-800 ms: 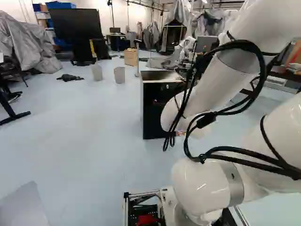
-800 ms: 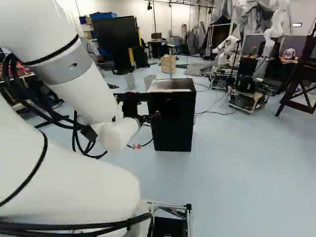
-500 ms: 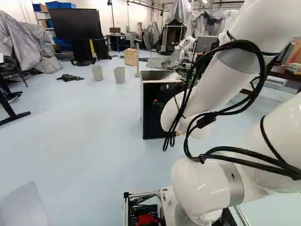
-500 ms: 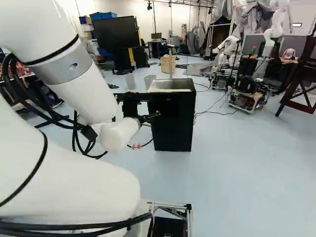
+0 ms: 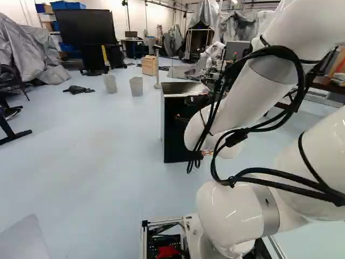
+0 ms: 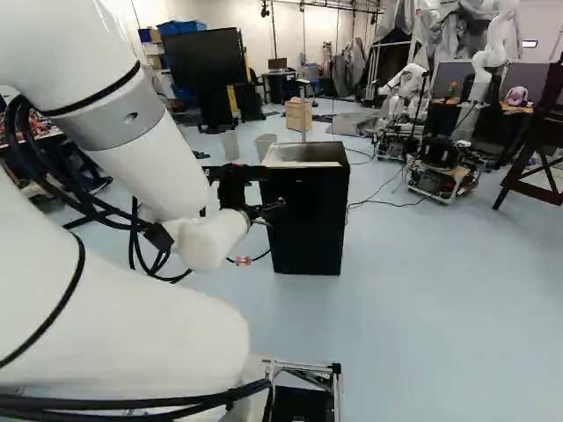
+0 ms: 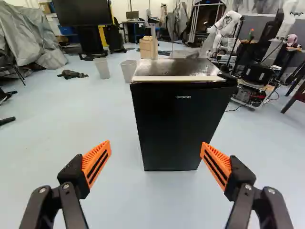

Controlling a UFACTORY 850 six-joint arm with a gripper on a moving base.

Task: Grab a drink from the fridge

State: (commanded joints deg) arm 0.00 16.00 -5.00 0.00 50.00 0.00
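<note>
My gripper [image 6: 268,209] shows dark against the fridge front in the right base view, at the end of the arm. Seen from the wrist, the gripper [image 7: 156,145] is open wide, its orange pads far apart with nothing between them. Ahead stands the small black fridge [image 7: 178,124], upright on the floor with its door closed and a shiny top. The same fridge [image 5: 175,129] is partly behind the arm in the left base view. A gap of floor shows between fingertips and fridge. No drink can be seen.
Two pale bins [image 7: 128,69] and a wooden box [image 7: 148,47] stand behind the fridge. Another robot [image 6: 405,83] is farther back, near a wheeled cart [image 6: 440,167]. A large dark screen [image 5: 86,27] and grey covered heaps [image 5: 27,51] are at the far left.
The base has moved slightly forward; the fridge sits a little lower in both base views and the background has shifted. The arm keeps its pose against its lowest joint.
</note>
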